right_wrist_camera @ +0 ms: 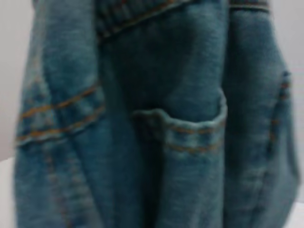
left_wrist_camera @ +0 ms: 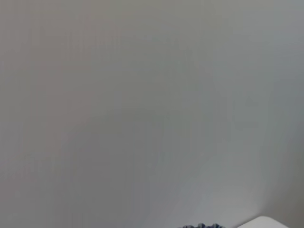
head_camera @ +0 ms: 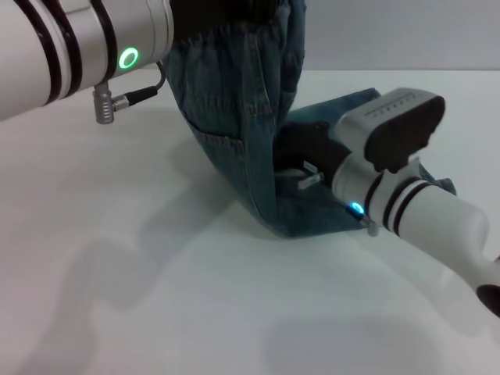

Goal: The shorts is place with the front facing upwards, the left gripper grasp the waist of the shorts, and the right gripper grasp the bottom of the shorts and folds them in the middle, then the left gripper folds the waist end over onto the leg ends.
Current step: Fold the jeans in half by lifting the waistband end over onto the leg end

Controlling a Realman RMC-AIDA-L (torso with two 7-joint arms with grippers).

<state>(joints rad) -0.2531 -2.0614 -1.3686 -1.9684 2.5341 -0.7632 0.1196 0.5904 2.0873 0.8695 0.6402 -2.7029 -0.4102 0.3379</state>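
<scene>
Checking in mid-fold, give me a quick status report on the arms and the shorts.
Left gripper out of frame above, lifting the waist end. Shorts hang from the top, lower part on the white table. Right gripper low against the denim. No obstructions seen.

No text, label, brand, number or sign can be read in any view; faint marks on the right gripper's grey head are too small to read.

The head camera looks forward and down from above the white bench. The left wrist camera faces blank wall. The right wrist camera sits close against the shorts, which the head view shares.
</scene>
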